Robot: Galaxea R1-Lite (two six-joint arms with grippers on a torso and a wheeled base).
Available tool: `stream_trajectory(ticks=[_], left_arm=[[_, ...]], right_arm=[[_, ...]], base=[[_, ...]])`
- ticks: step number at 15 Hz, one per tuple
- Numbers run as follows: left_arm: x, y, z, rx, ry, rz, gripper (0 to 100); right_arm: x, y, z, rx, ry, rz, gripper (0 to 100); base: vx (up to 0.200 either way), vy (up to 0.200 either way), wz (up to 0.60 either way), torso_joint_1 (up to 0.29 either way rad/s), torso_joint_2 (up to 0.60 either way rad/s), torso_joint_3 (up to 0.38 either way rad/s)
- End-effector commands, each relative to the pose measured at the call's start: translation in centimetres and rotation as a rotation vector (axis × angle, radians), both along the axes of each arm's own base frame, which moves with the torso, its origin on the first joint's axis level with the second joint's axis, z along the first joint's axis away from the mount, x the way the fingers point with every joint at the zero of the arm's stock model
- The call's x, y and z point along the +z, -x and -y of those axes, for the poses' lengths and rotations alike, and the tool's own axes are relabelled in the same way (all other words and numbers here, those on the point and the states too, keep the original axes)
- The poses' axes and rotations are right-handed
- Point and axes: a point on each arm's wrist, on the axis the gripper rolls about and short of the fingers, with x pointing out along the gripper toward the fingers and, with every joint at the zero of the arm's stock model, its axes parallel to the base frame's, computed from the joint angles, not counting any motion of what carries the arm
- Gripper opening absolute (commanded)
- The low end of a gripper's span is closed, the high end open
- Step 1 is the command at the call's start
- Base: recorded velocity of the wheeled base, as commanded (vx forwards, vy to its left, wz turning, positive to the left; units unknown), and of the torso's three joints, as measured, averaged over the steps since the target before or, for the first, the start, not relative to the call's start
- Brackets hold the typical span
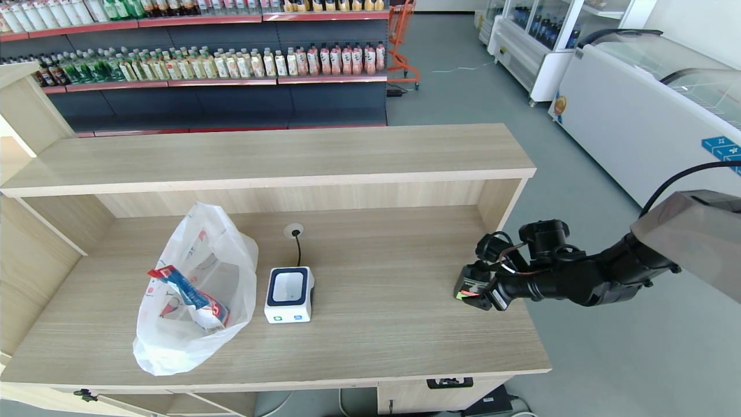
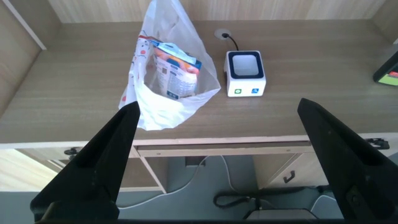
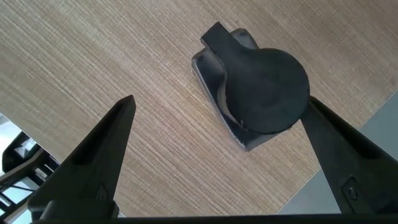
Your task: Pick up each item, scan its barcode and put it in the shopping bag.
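While looking across the desk (image 1: 393, 324), finding bag (image 1: 231, 260) slumping open at the left, with a red-and-blue packet (image 1: 188, 295) lying inside. Finding scanner (image 1: 288, 292) sitting just beside the bag, with its cable (image 1: 299, 250) running back to a hole in the desktop. Noting shelves (image 1: 220, 63) of bottles standing behind and freezers (image 1: 637, 98) off to the right. Finding dark item (image 3: 255, 87) standing near the desk's right edge, well apart from scanner and bag. Holding right arm stretched in from the right, hanging right gripper (image 3: 217, 106) over the item, fingers (image 3: 99, 155) spreading wide to either side of it and gripping nothing. Holding left gripper (image 2: 217, 104) out before the desk's near edge, fingers (image 2: 106, 155) likewise spreading wide and gripping nothing.
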Motion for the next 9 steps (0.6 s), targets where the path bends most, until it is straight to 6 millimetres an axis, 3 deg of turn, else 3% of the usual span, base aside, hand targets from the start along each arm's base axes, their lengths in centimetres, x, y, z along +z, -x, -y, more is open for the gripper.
stream_trajectory(ticks=[1, 9], left_arm=[[0.0, 0.0, 0.0, 0.001, 0.000, 0.001, 100], [0.0, 0.0, 0.0, 0.001, 0.000, 0.001, 100]], right_arm=[[-0.5, -0.7, -0.5, 0.009, -0.001, 0.005, 100], [-1.3, -2.3, -1.2, 0.026, -0.014, 0.020, 100]], base=[[0.000, 0.000, 0.00, 0.000, 0.00, 0.000], [0.000, 0.000, 0.00, 0.000, 0.00, 0.000]])
